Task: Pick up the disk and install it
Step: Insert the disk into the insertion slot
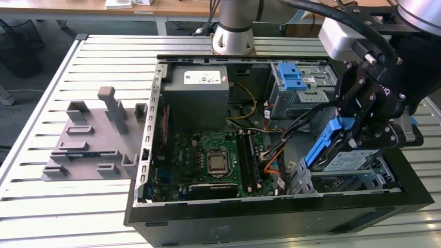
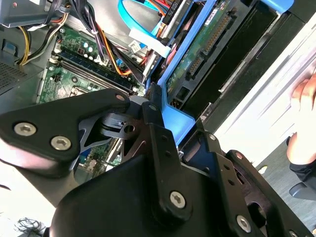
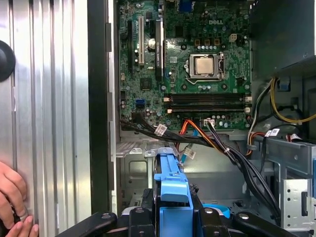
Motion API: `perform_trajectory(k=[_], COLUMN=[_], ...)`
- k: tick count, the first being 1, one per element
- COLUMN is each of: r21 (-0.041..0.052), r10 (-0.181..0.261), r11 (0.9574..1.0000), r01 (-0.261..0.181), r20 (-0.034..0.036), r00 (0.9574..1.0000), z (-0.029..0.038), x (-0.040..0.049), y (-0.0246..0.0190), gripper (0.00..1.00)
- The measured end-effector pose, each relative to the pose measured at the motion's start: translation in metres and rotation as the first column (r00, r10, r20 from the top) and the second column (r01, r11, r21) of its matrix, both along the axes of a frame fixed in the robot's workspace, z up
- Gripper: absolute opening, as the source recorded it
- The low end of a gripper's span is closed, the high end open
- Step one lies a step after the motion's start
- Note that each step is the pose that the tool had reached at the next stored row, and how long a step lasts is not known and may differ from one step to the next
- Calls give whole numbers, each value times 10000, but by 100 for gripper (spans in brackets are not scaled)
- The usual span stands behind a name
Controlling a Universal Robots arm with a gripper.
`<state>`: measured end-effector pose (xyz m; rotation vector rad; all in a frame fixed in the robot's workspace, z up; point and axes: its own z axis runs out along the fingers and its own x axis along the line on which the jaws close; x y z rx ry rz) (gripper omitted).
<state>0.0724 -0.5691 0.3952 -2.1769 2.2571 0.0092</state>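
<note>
The disk (image 1: pixel 346 161) is a silver-grey drive with a white-and-blue label in a blue plastic bracket (image 1: pixel 323 144). It stands partly in the metal drive bay (image 1: pixel 358 181) in the near corner of the open computer case, at the exterior view's right. My gripper (image 1: pixel 356 135) is opening around the bracket from above. In the first wrist view the blue bracket (image 3: pixel 173 190) sits between my black fingers (image 3: pixel 141 217). The second wrist view shows the disk's green circuit-board underside (image 2: pixel 197 54) just beyond my gripper (image 2: pixel 150 111).
The black case (image 1: pixel 276 217) lies open on a slatted metal table (image 1: pixel 103 57). Inside are the motherboard (image 1: pixel 214 160), a grey metal box with a white sticker (image 1: pixel 196 90), a cage with a blue latch (image 1: pixel 298 78) and loose cables (image 3: pixel 232 153). A grey fixture (image 1: pixel 90 139) lies alongside. A hand (image 3: pixel 11 200) rests nearby.
</note>
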Motion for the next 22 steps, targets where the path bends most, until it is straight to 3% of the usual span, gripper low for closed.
perform_trajectory(k=[22], r21=[-42], r10=[0], r11=[10000], r01=[0], r20=[0], r00=[10000], z=[-106], x=[0], y=[0], gripper=[36])
